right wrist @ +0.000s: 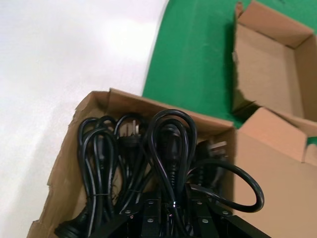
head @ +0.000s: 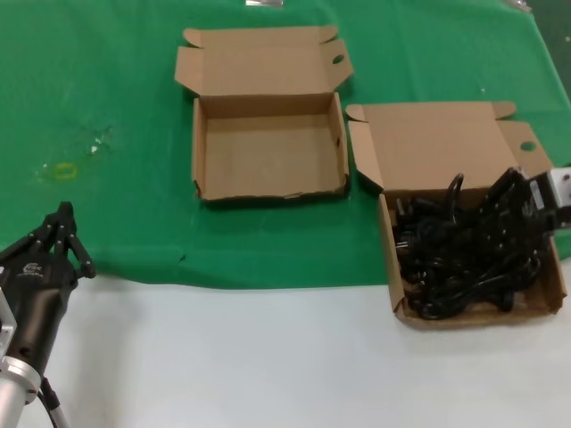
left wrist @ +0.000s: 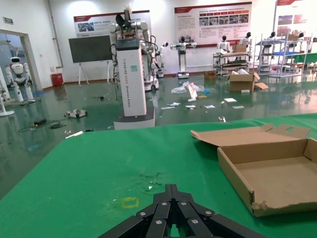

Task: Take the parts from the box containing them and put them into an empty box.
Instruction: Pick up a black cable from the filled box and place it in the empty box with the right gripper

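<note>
The left pincer [head: 64, 234] hangs over the near-left corner of the tabletop [head: 268, 357], at the line where the green cloth [head: 98, 71] meets the bare white surface. Its fingers are pressed together into a point, and it holds nothing; the left wrist view shows the same black tip [left wrist: 171, 210] above the cloth, near a small yellow mark [left wrist: 130, 202].

Toward the middle of the cloth, nearer the far edge, sits the empty box [head: 268, 147], a shallow brown cardboard tray with its flap lid folded back and an oval hole in the lid. Nothing lies in it. It stands well apart from the left pincer.

Just beside it, toward the right edge of the tabletop, is the full box [head: 446, 143], the same make, its lid also open. Its front half reaches over onto the white surface. The cords [head: 464, 259] fill its tray as a tangle of black looped bundles with moulded plugs.

The right pincer [head: 522, 192] reaches in from the right edge, down among the cords. In the right wrist view its fingers [right wrist: 151, 215] stand on either side of one looped cord [right wrist: 171, 148], pinching it.
</note>
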Available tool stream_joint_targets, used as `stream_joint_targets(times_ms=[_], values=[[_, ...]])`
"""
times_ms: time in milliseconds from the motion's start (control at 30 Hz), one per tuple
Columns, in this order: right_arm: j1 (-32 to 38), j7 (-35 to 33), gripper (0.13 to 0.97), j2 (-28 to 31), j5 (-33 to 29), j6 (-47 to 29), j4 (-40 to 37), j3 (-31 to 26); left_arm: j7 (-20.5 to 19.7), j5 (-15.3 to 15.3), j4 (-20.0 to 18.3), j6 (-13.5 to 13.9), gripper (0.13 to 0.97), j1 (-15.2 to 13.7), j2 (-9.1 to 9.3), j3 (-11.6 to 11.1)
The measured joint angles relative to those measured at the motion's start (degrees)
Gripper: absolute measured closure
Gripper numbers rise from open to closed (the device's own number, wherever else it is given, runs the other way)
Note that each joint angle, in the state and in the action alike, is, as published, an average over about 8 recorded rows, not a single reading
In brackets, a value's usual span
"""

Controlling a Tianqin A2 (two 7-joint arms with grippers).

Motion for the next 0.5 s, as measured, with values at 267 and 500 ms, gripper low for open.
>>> stream_joint_targets(times_ms=[267,500], values=[[1.6,6.7,0.866,2.0,0.2,-2.9,6.7,0.6,0.0,0.0,0.0,0.0,0.953,0.0,0.00,0.0],[4.4,14.1,0.867,0.7,1.9,-5.5,9.4,1.5,0.0,0.0,0.0,0.0,0.953,0.0,0.00,0.0]])
